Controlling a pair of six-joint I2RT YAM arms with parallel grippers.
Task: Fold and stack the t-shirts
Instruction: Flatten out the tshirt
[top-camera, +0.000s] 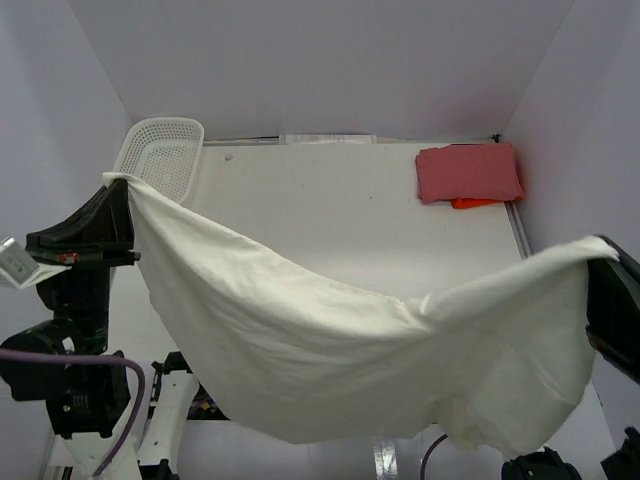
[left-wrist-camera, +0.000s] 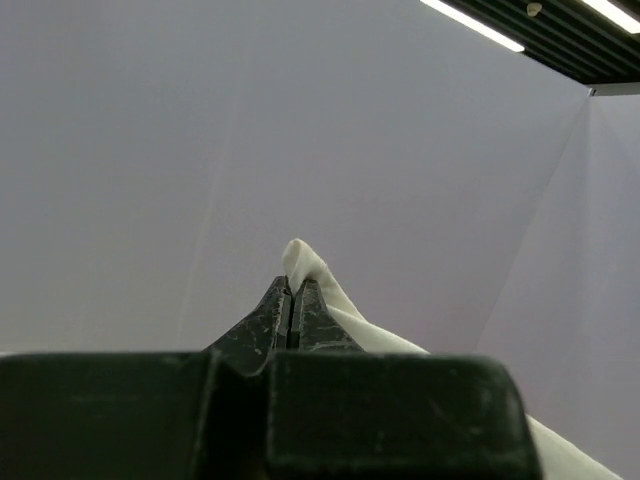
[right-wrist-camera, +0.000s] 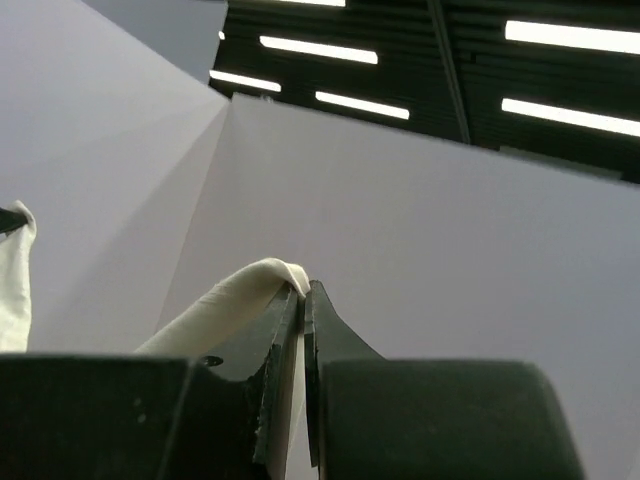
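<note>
both arms are raised and spread wide, and you have the cream-white shirt (top-camera: 350, 360) strung between them like a hammock. the left arm (top-camera: 75, 270) stands at the left edge of the top view. its left gripper (top-camera: 120, 182) holds one shirt corner, just in front of the white mesh basket (top-camera: 160, 150). the right arm (top-camera: 612, 310) is up at the right edge, with the right gripper (top-camera: 603, 245) at the shirt's other end.

in the left wrist view the jaws are pressed together, with a fold of cream cloth poking out above the tips. the right wrist view is the same: the jaws pinch a roll of cloth that runs off to the left. both wrist cameras look up at the walls (left-wrist-camera: 200, 150) and ceiling lights (right-wrist-camera: 560, 110) (no table in either).

the shirt sags in the middle and its lower edge hangs over the near side of the table (top-camera: 330, 200), hiding most of the arm bases. you can't tell whether it touches the table.

the red shirt (top-camera: 468, 172) lies folded at the far right corner, well apart from the cream one. something orange (top-camera: 470, 203) peeks out at its near edge, too small to identify. the right arm is mostly cut off by the frame. the sleeves are hard to make out in the bunched cloth at lower right.
</note>
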